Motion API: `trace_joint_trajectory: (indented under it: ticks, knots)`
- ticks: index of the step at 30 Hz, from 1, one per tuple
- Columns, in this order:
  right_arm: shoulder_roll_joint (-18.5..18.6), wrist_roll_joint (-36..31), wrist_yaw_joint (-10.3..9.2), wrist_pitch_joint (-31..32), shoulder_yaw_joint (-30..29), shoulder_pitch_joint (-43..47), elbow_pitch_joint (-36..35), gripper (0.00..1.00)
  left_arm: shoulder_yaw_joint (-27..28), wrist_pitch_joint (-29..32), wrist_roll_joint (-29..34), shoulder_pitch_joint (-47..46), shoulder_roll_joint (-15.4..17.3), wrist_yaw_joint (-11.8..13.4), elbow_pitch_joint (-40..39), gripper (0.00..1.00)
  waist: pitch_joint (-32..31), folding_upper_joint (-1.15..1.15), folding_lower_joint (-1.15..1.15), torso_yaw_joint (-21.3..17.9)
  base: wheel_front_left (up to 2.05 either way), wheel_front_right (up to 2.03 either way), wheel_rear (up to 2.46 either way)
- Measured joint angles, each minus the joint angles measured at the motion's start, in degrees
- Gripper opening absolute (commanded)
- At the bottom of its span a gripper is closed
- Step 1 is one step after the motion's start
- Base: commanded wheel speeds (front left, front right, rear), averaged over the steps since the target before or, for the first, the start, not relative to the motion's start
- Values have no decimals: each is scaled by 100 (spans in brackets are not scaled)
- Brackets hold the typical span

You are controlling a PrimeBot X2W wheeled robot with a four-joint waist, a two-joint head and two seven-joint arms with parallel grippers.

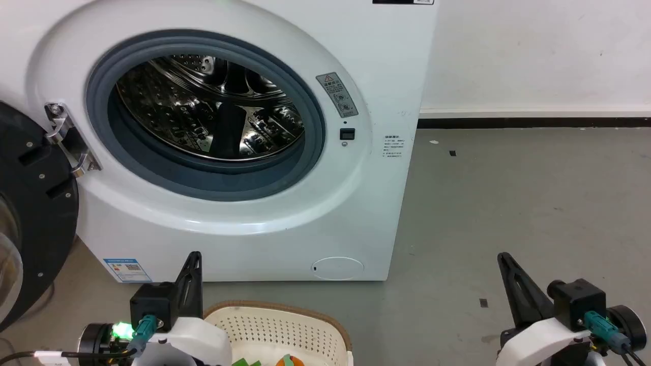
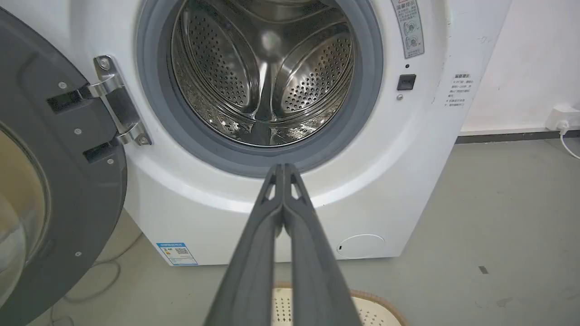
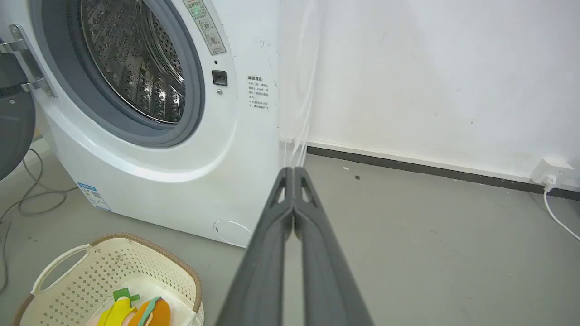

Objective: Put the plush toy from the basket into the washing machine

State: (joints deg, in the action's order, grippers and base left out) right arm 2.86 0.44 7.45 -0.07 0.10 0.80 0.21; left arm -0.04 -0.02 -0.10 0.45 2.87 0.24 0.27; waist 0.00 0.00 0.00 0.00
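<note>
While the round black door [image 1: 30,203] is swung open at the left, the steel drum [image 1: 203,112] of the washing machine [image 1: 244,229] is exposed behind its grey gasket [image 1: 218,180]. The basket [image 1: 269,325] is set on the grey floor [image 1: 508,203] just before the machine, between the two arms. The plush toy [image 3: 136,312] is seen lying inside the basket, its orange, yellow and green layers partly cut by the frame edge. The left claw [image 2: 283,166] is held over the basket's left part, fingers pressed together on nothing. The right claw [image 3: 293,169] is held over bare floor, well apart from the basket, likewise pressed together and empty.
</note>
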Motion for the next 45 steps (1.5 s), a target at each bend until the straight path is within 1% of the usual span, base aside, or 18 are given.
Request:
trace_joint_trajectory:
  ticks: [30, 31, 45]
  knots:
    - [0, 0, 0, 0, 0, 0, 0, 0, 0, 0, 0, 0, -1, 0, 0, 0, 0, 0, 0, 0, 0, 0, 0]
    - [0, 0, 0, 0, -1, 0, 0, 100, 0, 0, 0, 0, -1, 0, 0, 100, 0, 0, 0, 0, 0, 0, 0]
    - [0, 55, 0, -64, -21, 2, 13, 100, -65, -64, -67, 1, -1, 12, 42, 100, 10, 0, 0, -6, 0, 0, 0]
